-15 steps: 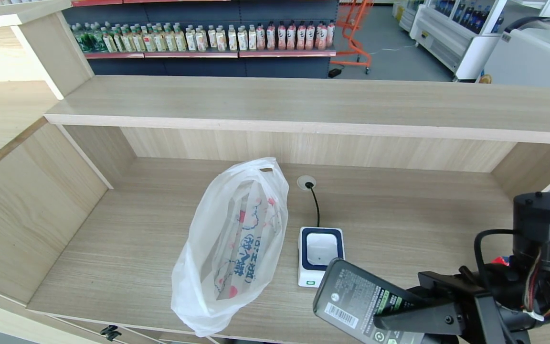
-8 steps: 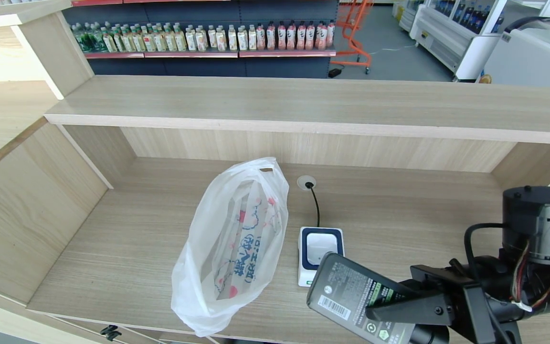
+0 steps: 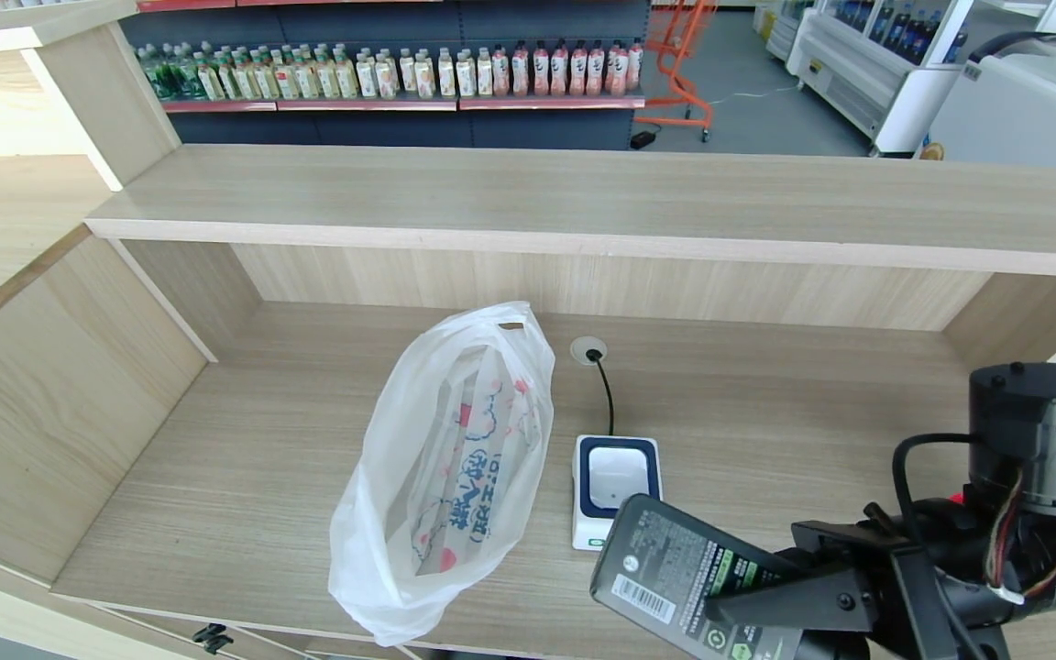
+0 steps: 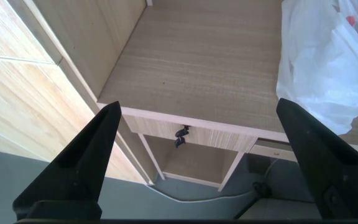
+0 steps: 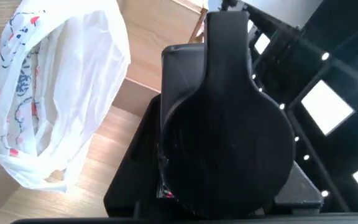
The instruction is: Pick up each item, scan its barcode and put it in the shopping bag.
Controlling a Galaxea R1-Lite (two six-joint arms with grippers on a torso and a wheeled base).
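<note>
You are working at a wood counter (image 3: 766, 412). A white bag (image 3: 372, 550) is lying open on it, well off to the left of your right gripper (image 3: 753, 600), and nothing is sitting inside. Your right gripper is pinching a dark flat pack (image 3: 665, 568) with its barcode facing up. The scanner (image 3: 615, 477) is sitting just past the pack's far tip. Your left gripper (image 4: 199, 109) is hanging with its fingers spread wide, holding nothing, off the counter's near edge.

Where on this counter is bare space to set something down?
Bare counter lies between the left wall and the shopping bag, and right of the scanner and cable. Crowded: the bag-to-scanner gap and the scanner's front, where the right gripper holds a dark pack.
</note>
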